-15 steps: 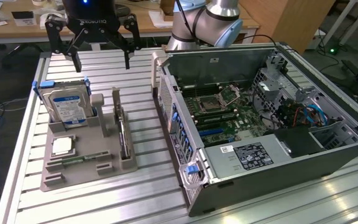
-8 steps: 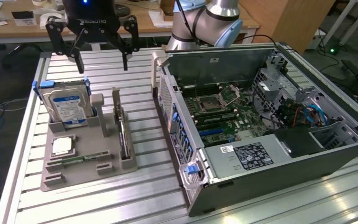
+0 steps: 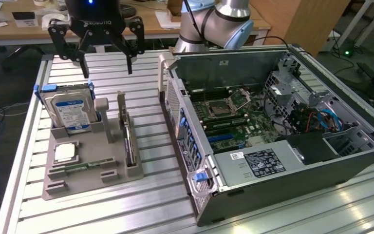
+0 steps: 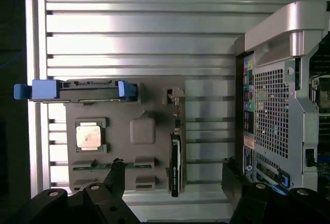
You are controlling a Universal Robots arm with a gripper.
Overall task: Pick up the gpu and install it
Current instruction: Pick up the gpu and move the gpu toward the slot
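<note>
None of the task is done: the gpu [image 3: 128,144] stands untouched at the edge of the gray holder [image 3: 86,187] nearest the computer case [image 3: 291,190]; the gripper [image 3: 107,67] hangs above, wide open, empty.

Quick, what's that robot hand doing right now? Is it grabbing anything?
Hand: open, holding nothing, hovering above the grey parts tray.

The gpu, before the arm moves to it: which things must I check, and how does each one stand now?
1. gpu upright on edge in the grey holder: ok.
2. Jaws open and empty: ok.
3. Wrist view, gpu centred between the jaws: ok.
4. Jaws apart from the hard drive: ok.
5. Computer case side open: ok.
6. Free slot on the motherboard: ok.
</note>
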